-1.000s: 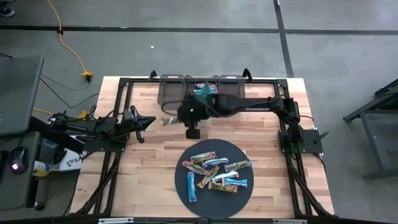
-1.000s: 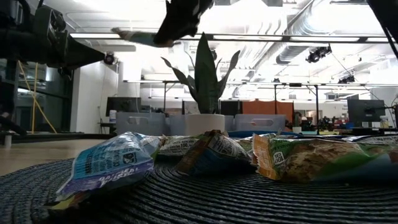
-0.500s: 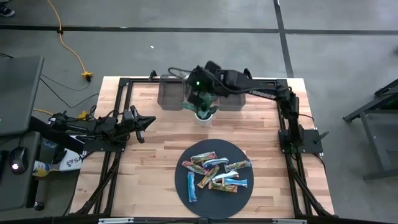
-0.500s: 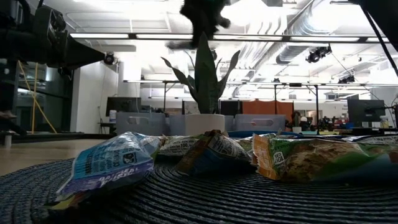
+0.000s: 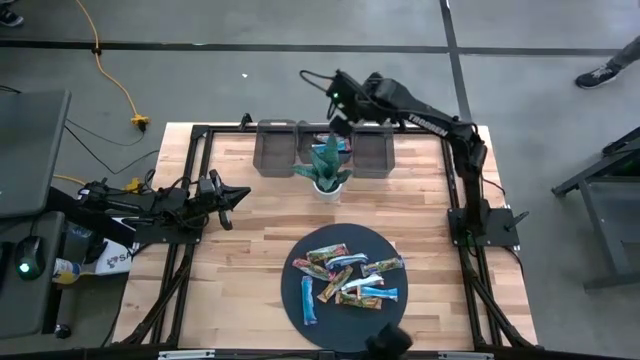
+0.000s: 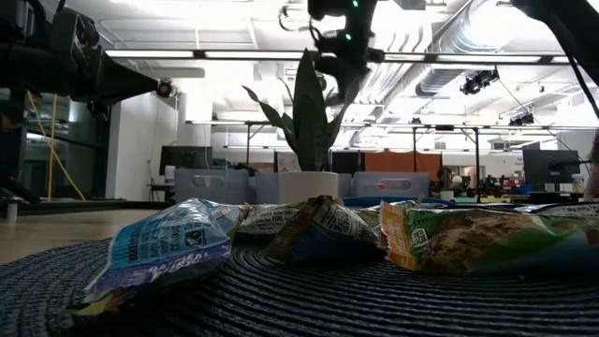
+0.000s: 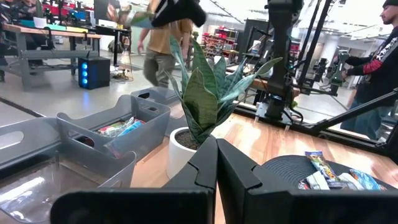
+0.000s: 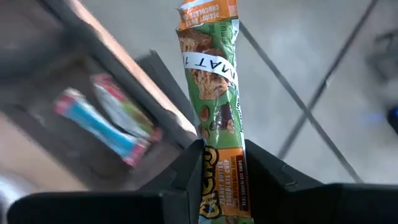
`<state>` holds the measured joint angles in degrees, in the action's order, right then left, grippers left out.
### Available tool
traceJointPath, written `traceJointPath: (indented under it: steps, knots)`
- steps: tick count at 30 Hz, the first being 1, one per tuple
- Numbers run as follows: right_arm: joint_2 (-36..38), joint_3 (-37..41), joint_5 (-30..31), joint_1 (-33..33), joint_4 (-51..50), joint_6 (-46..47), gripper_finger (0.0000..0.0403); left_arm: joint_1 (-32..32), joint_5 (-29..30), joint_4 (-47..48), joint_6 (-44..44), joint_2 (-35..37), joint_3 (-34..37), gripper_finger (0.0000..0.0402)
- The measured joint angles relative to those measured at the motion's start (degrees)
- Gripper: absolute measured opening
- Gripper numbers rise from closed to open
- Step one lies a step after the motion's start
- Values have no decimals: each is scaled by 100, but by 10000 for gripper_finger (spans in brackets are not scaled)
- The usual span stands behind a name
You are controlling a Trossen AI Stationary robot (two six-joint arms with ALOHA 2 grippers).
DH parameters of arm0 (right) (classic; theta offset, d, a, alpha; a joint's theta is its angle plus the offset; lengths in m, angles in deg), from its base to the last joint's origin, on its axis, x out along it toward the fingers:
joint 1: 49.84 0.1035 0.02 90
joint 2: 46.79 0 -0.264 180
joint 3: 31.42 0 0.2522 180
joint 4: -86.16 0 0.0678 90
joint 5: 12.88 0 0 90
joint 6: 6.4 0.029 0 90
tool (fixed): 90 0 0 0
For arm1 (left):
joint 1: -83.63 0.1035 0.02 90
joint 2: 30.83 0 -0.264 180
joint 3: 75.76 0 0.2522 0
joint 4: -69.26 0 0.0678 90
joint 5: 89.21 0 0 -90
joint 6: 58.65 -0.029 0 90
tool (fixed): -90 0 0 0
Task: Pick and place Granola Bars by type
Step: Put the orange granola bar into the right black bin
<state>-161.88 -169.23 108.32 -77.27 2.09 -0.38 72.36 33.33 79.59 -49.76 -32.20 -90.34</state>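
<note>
Several wrapped granola bars (image 5: 345, 280) in blue, green, orange and white lie flat in a pile on a round dark mat (image 5: 298, 318); the low view shows them close up (image 6: 168, 248). My right gripper (image 5: 340, 106) is up over the far bins, shut on a green and orange bar (image 8: 211, 74). The bin under it holds a blue bar and a red-green one (image 8: 106, 124). My left gripper (image 7: 217, 163) is shut and waits at the table's left side (image 5: 236, 197). My right gripper pinches the green and orange bar between its two fingers near the bar's orange end (image 8: 222, 177). The bar lies along the fingers and sticks out past their free ends. It is lifted clear, above the far bins.
Three grey bins (image 5: 276, 146) stand in a row at the table's far edge. A spiky green plant in a white pot (image 5: 323, 172) stands just in front of the middle bin. Bare wood lies between the plant and the mat. People walk in the room beyond.
My right gripper, still shut on the bar, has swung from a spot left of the plant toward the far edge and to the right, rising and turning. It now hangs over the bins behind the plant. The bars on the mat have not moved.
</note>
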Motion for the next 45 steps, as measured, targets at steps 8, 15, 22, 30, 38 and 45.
traceJointPath:
  steps: [8, 15, 22, 30, 38, 45]
  knots:
    - [108, 1169, -504, -572, -593, 46, 87, 0, 2, -2, -2, 2, 1, 1]
    - [498, 2729, -794, -642, -263, 66, 87, 1, 0, 0, 0, 0, 0, 1]
    - [778, 3837, -1227, -644, 657, 171, 87, 2, 0, -2, 0, 0, 2, 1]
    - [778, 4282, -1663, -628, 1352, 304, 87, 2, -1, -1, 0, 1, 1, 1]
    - [778, 4371, -1673, -628, 1365, 306, 88, 0, -2, -1, 0, 1, 2, 1]
    - [778, 4371, -1816, -628, 1373, 258, 91, 0, 0, -2, 0, 0, 2, 1]
